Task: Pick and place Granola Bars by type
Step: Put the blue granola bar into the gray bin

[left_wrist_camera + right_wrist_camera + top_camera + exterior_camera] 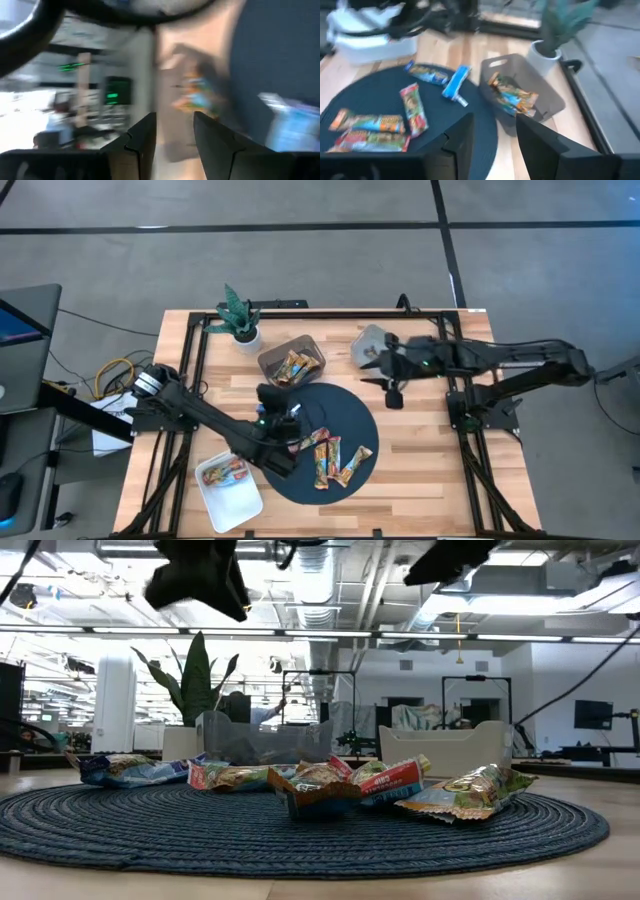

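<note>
The high view looks straight down on the whole wooden table [420,460] from well above, taking in both arms and the floor around. The low view sits at table-top height, right at the edge of the round dark mat [300,830], facing level across it into the room behind. The left wrist view is close above the table, blurred, looking past its own fingers [142,137]. The right wrist view looks down slantwise from farther off. All four views share the mat; the high and right wrist views share the grey bin [530,90] and potted plant [238,315].
</note>
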